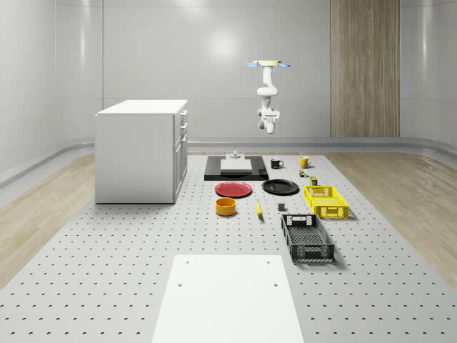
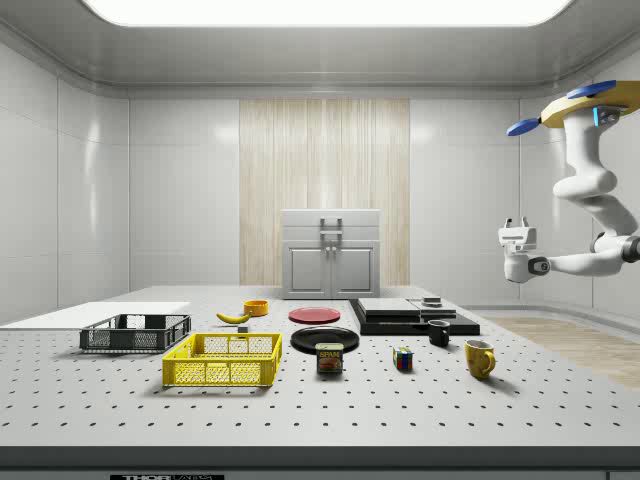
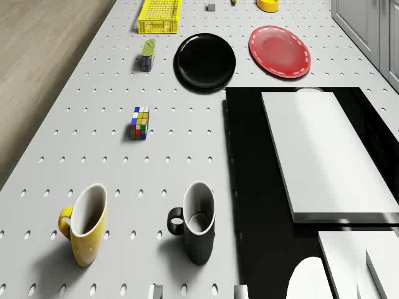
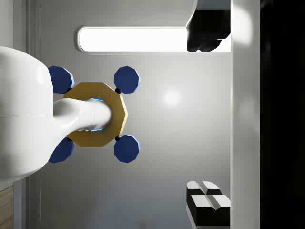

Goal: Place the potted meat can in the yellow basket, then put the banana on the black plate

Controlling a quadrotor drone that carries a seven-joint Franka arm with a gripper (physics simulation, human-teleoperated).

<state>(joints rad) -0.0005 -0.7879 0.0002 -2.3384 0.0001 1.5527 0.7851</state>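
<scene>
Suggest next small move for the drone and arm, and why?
Probably fly toward the potted meat can and lower the gripper over it. The drone hovers high beyond the far table edge, and the can stands beside the yellow basket, untouched.

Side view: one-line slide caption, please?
Drone hovers high at the side view's right, gripper aloft, potted meat can beside yellow basket.

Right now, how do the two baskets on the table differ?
The yellow basket is bright yellow; the black basket is dark. In the whole-scene view the yellow basket lies farther back, beside the black plate, and the black basket nearer the camera. In that view the black basket looks longer. Both are open-topped lattice crates and look empty.
</scene>
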